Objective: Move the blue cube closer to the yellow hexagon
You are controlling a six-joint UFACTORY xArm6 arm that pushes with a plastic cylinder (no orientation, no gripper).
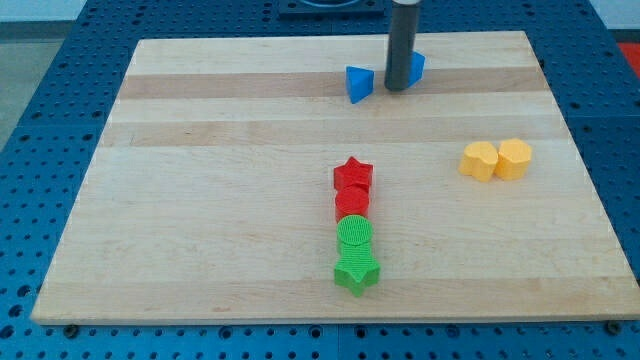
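The tool here is only a straight dark rod, so it has nothing to open or clench and it grasps nothing. It can only shove. Its tip [397, 88] stands near the top of the desk [200, 250] between two blue blocks. It is well clear of the wedge-looking blue block [359, 83] on the view's left and hard against the blue cube [417, 66], which the rod half hides; I take this one for the cube.

The yellow hexagon [515, 158] sits toward the view's lower right, touching a rounder yellow block [480, 160]. To push well, the tip wants to be on the cube's upper-left side, so the shove runs straight at the hexagon. From where it is now, a push would likely send the cube rightward or spin it. Go slowly and stop short, so the yellow pair isn't knocked.
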